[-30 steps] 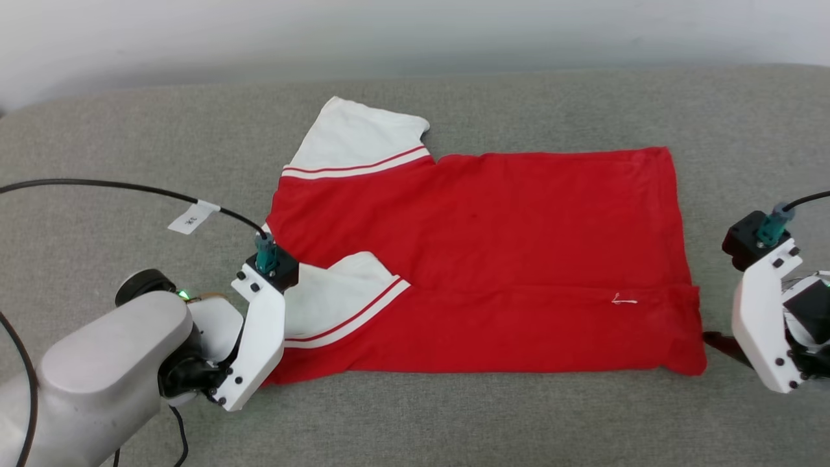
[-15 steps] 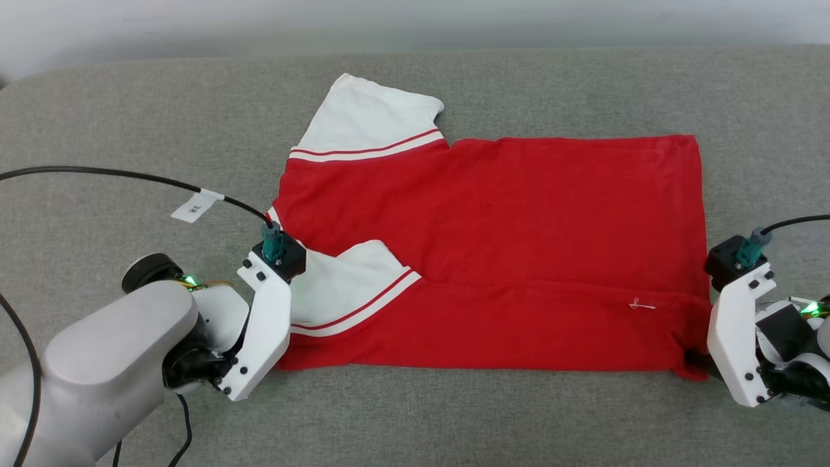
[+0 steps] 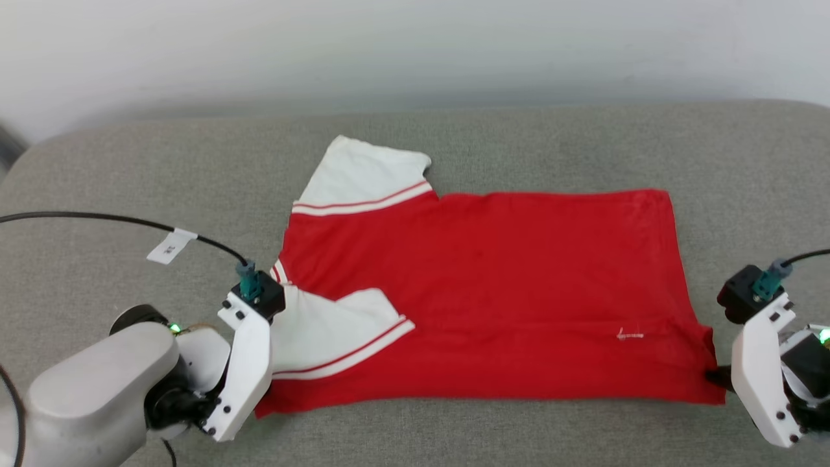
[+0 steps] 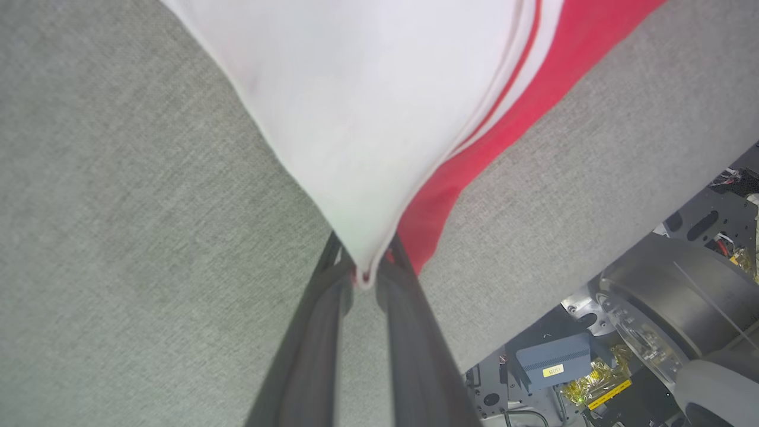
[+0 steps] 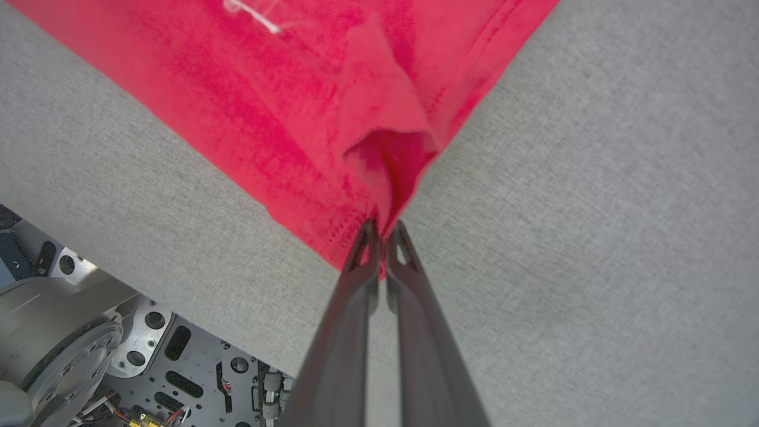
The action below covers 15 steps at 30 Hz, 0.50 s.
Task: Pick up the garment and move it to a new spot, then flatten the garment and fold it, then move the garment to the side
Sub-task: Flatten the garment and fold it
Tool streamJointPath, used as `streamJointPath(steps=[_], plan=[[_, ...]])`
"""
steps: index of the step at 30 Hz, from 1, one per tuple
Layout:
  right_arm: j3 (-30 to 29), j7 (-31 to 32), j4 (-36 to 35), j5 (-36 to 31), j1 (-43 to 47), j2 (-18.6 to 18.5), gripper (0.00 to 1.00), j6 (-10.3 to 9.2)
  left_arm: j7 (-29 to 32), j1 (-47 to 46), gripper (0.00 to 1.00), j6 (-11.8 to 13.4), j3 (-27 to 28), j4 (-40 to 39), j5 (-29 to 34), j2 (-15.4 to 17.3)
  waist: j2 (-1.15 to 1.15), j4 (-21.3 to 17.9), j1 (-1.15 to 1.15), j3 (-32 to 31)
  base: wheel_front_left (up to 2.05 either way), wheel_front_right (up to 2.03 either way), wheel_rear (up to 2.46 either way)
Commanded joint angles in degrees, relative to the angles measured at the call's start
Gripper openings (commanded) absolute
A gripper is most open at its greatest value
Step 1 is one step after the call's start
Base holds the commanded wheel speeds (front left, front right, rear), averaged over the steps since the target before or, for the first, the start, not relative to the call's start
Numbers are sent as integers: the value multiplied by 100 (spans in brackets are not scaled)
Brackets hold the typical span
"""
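Garment (image 3: 493, 292) flat on the grey cushion (image 3: 519, 143), long axis left-right, sleeves left, hem right. Left gripper (image 4: 364, 270) jaws pinch its white sleeve corner. Right gripper (image 5: 383, 237) jaws clamp the hem corner. Cable tag (image 3: 171, 246) writing is too small to read.

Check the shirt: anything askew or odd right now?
The garment lies uneven: its far sleeve sticks out while the near sleeve is folded in. A loose white thread shows near the hem.

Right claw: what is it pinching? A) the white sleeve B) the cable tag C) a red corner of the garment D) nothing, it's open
C: the right wrist view shows the right claw shut on a red corner of the garment.
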Motion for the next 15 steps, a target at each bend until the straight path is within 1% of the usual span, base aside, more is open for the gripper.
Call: streamJointPath(steps=[1,6,10,13,15], plan=[[25,-12,-139,74,127,-140,0,-6,-4,127,0,2,-4,-87,-37,105,0,-13,0,-139,0,0,0],[129,55,-543,253,410,-457,0,-6,104,410,0,2,-13,-394,-91,341,0,1,0,-258,0,0,0],[66,53,-626,386,623,-601,0,-6,173,604,0,2,-19,-562,-86,467,0,26,0,-281,0,0,0],[81,114,-597,386,747,-591,0,-6,193,753,0,48,-21,-631,-57,484,0,25,0,-222,0,0,0],[60,105,-502,349,790,-506,0,-6,149,819,0,91,-20,-635,-98,446,0,21,0,-156,0,0,0]])
